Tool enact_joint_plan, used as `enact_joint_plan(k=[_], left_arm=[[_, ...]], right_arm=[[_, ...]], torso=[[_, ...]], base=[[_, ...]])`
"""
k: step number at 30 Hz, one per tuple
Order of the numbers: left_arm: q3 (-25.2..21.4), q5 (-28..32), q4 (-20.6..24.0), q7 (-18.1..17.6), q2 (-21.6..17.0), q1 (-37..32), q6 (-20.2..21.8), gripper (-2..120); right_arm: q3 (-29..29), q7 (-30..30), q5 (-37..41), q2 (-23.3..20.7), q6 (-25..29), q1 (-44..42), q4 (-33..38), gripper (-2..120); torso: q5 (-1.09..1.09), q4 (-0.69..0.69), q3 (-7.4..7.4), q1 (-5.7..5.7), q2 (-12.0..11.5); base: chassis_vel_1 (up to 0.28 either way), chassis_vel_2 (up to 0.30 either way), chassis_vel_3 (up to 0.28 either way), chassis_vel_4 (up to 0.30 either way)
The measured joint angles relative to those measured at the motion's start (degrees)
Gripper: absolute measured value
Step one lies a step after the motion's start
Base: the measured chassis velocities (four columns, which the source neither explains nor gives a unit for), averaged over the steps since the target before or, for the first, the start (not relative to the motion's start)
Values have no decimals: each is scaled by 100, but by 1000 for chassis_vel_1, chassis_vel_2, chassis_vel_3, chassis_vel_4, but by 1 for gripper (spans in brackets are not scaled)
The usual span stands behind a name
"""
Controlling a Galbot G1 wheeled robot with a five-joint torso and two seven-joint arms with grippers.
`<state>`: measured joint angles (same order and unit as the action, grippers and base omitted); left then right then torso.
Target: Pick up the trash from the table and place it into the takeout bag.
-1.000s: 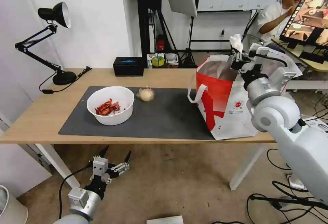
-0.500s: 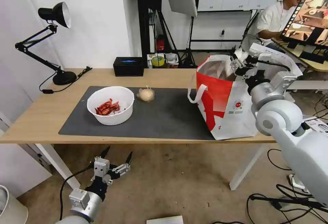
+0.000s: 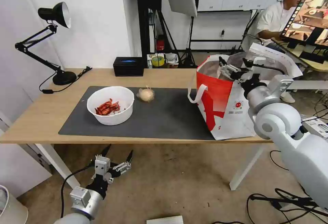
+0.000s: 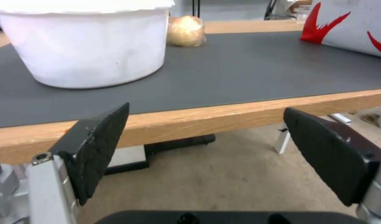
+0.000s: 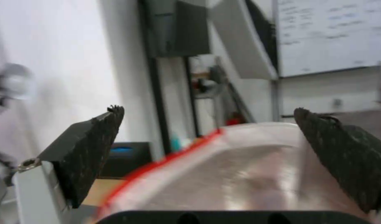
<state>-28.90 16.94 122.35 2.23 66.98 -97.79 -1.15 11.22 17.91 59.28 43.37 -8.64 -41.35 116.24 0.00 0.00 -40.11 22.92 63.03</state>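
Where tissue was pinched a second ago, right hand now gapes empty over takeout bag; left hand open, parked low

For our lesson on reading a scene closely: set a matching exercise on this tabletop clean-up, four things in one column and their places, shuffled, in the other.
Things:
1. white bowl of red shell scraps
2. bagged beige lump
3. right pincer
4. left pincer

Places:
A. open, over the mouth of the takeout bag
B. open, below the table edge, above the floor
C. on the grey mat, toward its left end
D. on the mat's far edge, between bowl and bag

Pairs: 1-C, 2-D, 3-A, 4-B
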Motion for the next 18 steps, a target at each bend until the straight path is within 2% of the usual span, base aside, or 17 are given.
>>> enact_joint_plan(k=[2, 5, 11, 12, 18], left_arm=[[0, 0, 0, 0, 0, 0, 0, 100], [7, 12, -20, 0, -11, 39, 10, 100], [23, 22, -48, -3, -22, 84, 16, 100], [25, 27, -56, -4, -32, 100, 17, 100], [29, 50, -73, -7, -62, 144, 19, 100]], right_arm=[[0, 0, 0, 0, 0, 0, 0, 100], [-105, -568, 141, -38, 251, -26, 218, 100], [-145, -1041, 214, -106, 302, -200, 425, 100], [-155, -1265, 215, -154, 303, -340, 514, 100], [-220, -1540, 73, -234, 197, -854, 750, 100]], torso=[[0, 0, 0, 0, 0], [0, 1, 0, 0, 0], [0, 0, 0, 0, 0], [0, 1, 0, 0, 0], [0, 1, 0, 0, 0]], base=[[0, 0, 0, 0], [0, 0, 0, 0], [0, 0, 0, 0], [0, 0, 0, 0], [0, 0, 0, 0]])
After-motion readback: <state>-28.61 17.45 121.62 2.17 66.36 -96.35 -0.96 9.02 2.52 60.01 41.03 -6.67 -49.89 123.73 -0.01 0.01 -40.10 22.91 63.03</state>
